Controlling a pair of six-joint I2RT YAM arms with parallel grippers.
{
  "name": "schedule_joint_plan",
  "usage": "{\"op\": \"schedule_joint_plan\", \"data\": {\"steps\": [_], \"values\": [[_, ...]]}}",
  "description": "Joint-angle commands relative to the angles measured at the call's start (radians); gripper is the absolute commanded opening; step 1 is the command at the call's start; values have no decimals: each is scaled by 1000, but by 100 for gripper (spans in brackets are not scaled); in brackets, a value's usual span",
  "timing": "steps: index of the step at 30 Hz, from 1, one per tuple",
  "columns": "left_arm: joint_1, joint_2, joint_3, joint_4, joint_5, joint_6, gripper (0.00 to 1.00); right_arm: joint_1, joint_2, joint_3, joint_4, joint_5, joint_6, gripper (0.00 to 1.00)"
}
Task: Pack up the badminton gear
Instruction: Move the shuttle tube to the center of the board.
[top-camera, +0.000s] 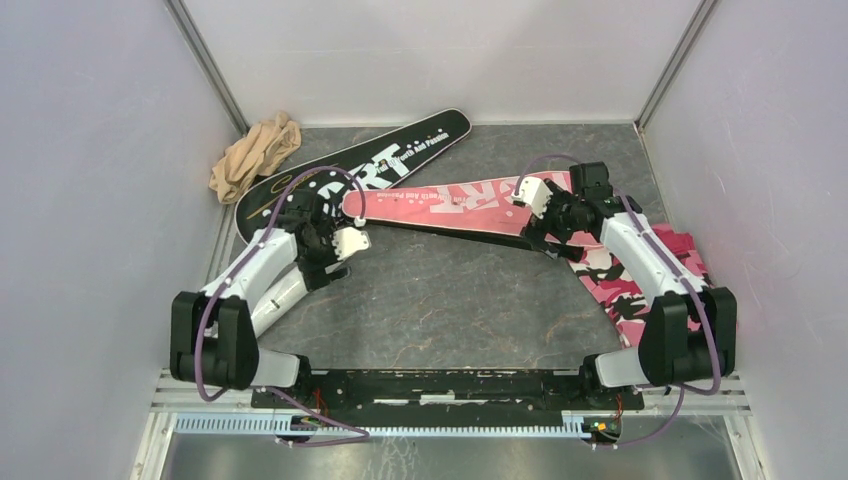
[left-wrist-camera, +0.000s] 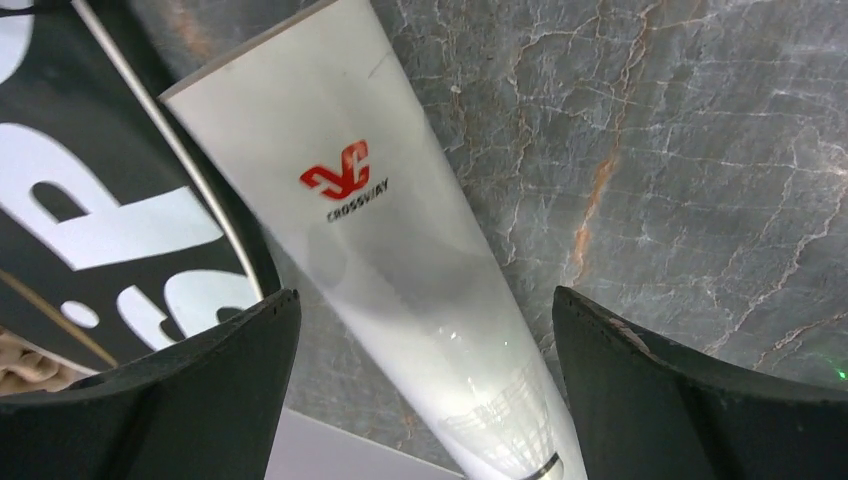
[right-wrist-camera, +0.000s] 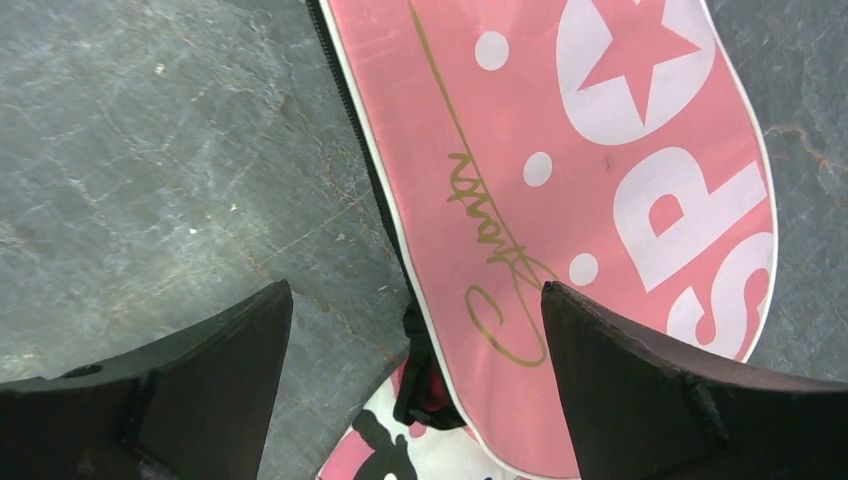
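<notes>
Left gripper (left-wrist-camera: 422, 300): released, fingers spread wide, one on each side of the white tube (left-wrist-camera: 380, 230), neither seen touching it
Tube: lies on the table (top-camera: 440, 300), its far end just beside the black bag (left-wrist-camera: 110, 230)
Right gripper (right-wrist-camera: 415, 290): released, holding nothing, hanging over the wide end of the pink bag (right-wrist-camera: 560, 180)
Pink bag: flat across the middle of the table, wide end resting on the camouflage cloth (top-camera: 625, 290)
Rackets: none in view
Risk, tube: smooth and round, so a squeeze off its middle could send it rolling or slipping out
Risk, bag: thin and flat, so fingers may scrape the table or pinch the cloth below along with it
Beige cloth (top-camera: 255, 155): bunched in the far left corner, right up against the black bag
</notes>
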Motion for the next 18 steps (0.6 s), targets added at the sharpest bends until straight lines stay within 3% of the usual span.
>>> {"op": "schedule_joint_plan", "data": {"steps": [1,4,9,12,18], "values": [[1,77,3,66,23,-47,100,4,-91,7,-46,-65,30,98],[0,131,1,110,18,-61,98,5,-132,-6,-61,-77,40,98],[-35,140,26,130,150,-117,73,5,-192,-19,-71,-109,74,98],[-141,138,44,139,195,-165,63,5,-202,-2,-64,-115,142,98],[-406,277,189,222,202,-306,59,5,-185,37,-22,-130,305,98]]}}
